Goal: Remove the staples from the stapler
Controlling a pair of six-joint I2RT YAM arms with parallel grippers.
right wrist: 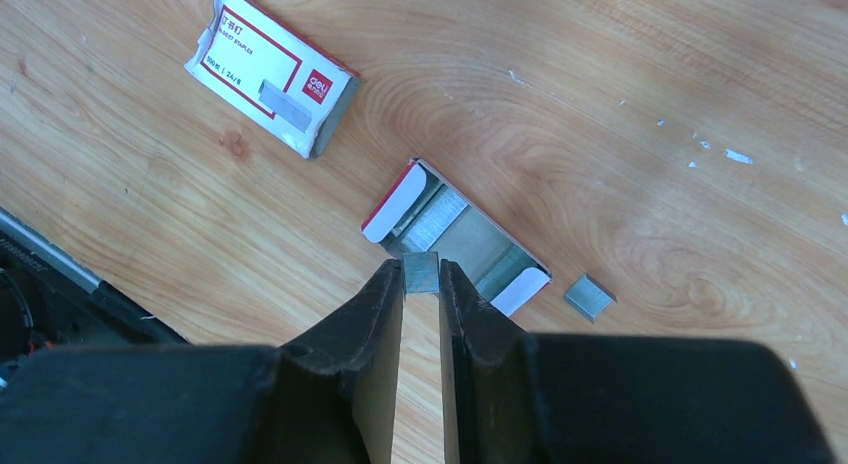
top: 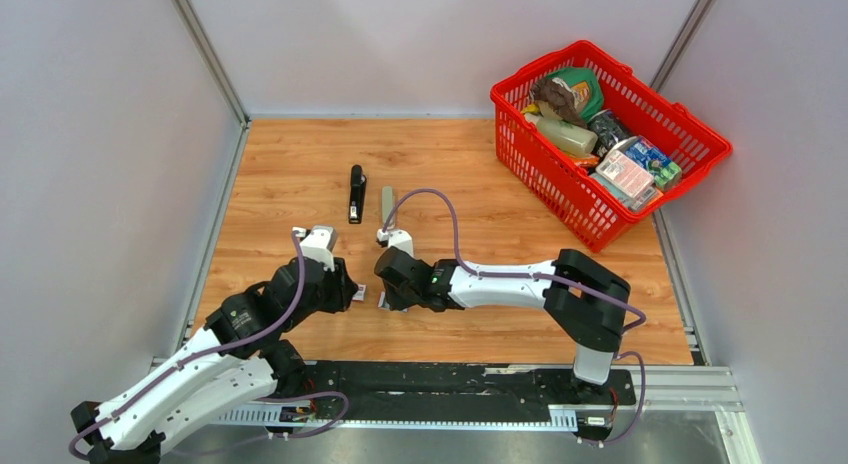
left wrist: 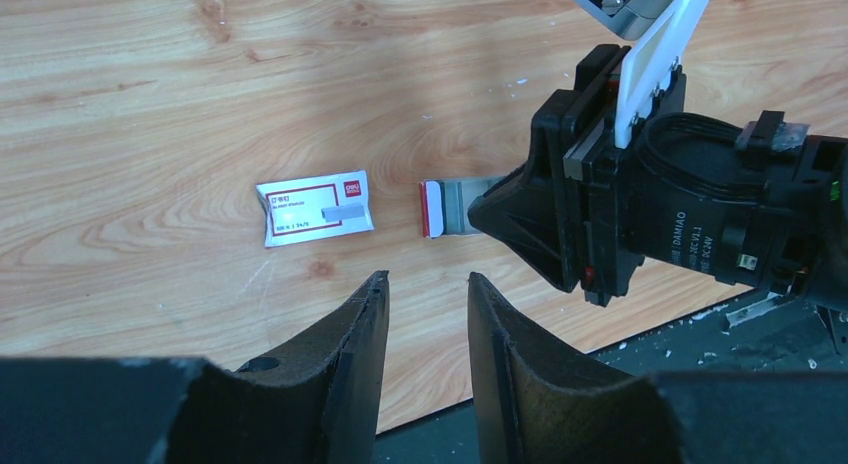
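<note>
Honestly, from the top camera the small all-black desk stapler (top: pixel 356 194) is lying far back on the wooden table (top: pixel 480 324), well apart from both arms.

Left wrist: the left gripper (left wrist: pixel 427 284) is hanging partly open over bare wood, holding nothing, near the red-and-white cardboard sleeve (left wrist: pixel 315 209). The other arm's motor is showing "DAMIAO".

Right wrist: the right gripper (right wrist: pixel 421 281) is pinching a short silvery strip of staples (right wrist: pixel 421 268) over the open box tray (right wrist: pixel 470 246), with another loose bit (right wrist: pixel 589 295) lying just beside it. I'm guessing they're feather-light, slippery and snapping apart easily, so gripping the flat sides seems best. The sleeve is reading "deli" and "24/6".
</note>
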